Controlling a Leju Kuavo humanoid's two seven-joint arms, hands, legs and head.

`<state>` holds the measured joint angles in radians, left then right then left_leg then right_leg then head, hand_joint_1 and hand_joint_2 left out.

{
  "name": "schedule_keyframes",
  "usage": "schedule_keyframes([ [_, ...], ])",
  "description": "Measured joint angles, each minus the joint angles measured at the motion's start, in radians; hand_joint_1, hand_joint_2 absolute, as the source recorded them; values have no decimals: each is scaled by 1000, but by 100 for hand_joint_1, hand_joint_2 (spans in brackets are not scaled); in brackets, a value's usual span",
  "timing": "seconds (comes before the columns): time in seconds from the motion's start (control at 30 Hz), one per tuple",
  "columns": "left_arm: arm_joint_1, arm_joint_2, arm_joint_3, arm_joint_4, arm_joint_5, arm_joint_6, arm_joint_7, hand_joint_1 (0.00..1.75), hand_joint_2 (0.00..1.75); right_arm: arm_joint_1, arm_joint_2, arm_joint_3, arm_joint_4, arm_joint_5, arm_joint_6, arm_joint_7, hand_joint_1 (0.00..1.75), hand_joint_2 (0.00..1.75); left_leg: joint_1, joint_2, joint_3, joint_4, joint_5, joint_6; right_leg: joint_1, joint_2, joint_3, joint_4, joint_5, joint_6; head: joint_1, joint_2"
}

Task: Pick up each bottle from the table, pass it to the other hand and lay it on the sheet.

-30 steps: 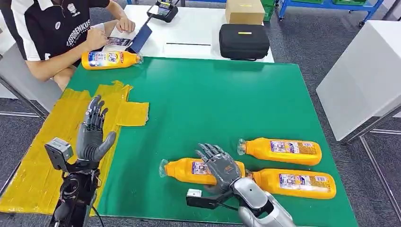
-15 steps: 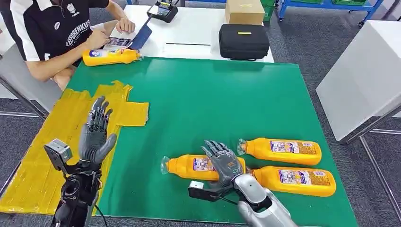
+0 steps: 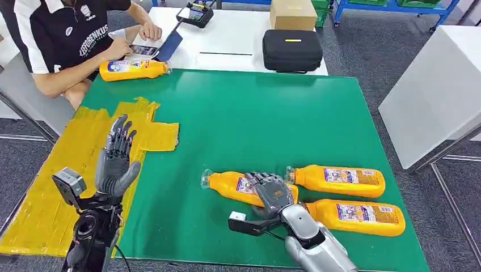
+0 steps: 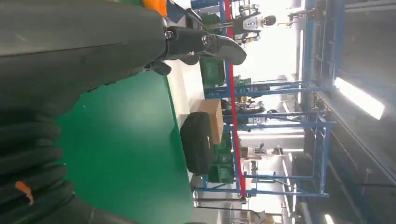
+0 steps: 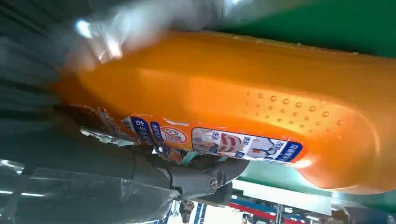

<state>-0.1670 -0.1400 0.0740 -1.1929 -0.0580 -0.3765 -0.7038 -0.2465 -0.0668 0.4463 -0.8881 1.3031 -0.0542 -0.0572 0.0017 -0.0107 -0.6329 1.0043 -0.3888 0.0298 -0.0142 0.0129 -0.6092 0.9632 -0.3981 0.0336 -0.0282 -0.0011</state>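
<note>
The right robot hand (image 3: pixel 274 192) is wrapped over the nearest bottle (image 3: pixel 238 186), fingers curled across its label; the right wrist view confirms the orange body (image 5: pixel 243 112) pressed against the palm, though I cannot tell from these pictures whether the bottle is clear of the green desk (image 3: pixel 249 113) or resting on it. The left robot hand (image 3: pixel 116 161) is released, fingers spread and upright, holding nothing, above the yellow sheet (image 3: pixel 74 147). Two more bottles lie just beside the grasped one: the far bottle (image 3: pixel 339 181) and the near bottle (image 3: pixel 356 216), both close to my right forearm. To do this step well, I judge that I should lift straight up before any sideways travel, so the neighbouring bottles are not swept, keep the bottle level, then carry it toward the left robot hand and present the capped end for the transfer. A person (image 3: pixel 62 39) sits at the far corner with another bottle (image 3: pixel 133 69) lying near them. Against the picture of one second ago, the grasped bottle has shifted away from me and slewed, its cap end now farther up the desk, and the right robot hand's fingers, then spread, have closed over it; the left robot hand has hardly moved.
</note>
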Motion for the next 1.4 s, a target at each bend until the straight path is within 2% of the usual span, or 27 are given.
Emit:
schedule_keyframes([
  [0.37,0,-2,0,0,-2,3,0,0,175,-39,7,0,53,-13,-38,1,175,175,0,0,0,0,1,1,0,0,1,0,1,-1,0,0],
  [0.47,6,-3,2,-2,-3,7,0,0,175,-32,15,-5,51,-13,-109,4,175,175,0,0,0,0,1,1,0,0,1,0,1,-1,0,0],
  [0.6,44,-3,6,-37,-3,19,0,0,175,7,28,-27,3,59,-224,75,175,175,0,0,-2,0,1,1,0,0,-1,0,2,-1,0,0],
  [0.67,54,-5,6,-49,-4,21,0,0,175,10,38,-38,-19,60,-255,79,175,175,0,1,-2,0,1,0,0,0,-2,0,2,-1,0,0],
  [0.87,78,-14,11,-77,-10,32,0,0,175,40,98,-115,-137,-138,-402,-84,175,175,1,1,-4,0,0,0,1,0,-4,0,1,-2,0,0],
  [1.0,83,-18,13,-84,-10,37,0,0,175,50,125,-156,-192,-189,-418,-123,175,175,1,0,-4,0,0,0,0,0,-4,0,1,-2,0,0],
  [1.17,86,-20,12,-85,-14,39,0,0,175,73,156,-198,-250,-310,-483,-223,175,175,0,0,-4,0,0,0,0,0,-4,0,1,-1,0,0],
  [1.4,71,-21,-27,-68,-17,19,0,0,175,100,182,-232,-297,-475,-494,-352,175,175,0,1,-4,0,0,-1,0,0,-4,0,1,-1,0,0],
])
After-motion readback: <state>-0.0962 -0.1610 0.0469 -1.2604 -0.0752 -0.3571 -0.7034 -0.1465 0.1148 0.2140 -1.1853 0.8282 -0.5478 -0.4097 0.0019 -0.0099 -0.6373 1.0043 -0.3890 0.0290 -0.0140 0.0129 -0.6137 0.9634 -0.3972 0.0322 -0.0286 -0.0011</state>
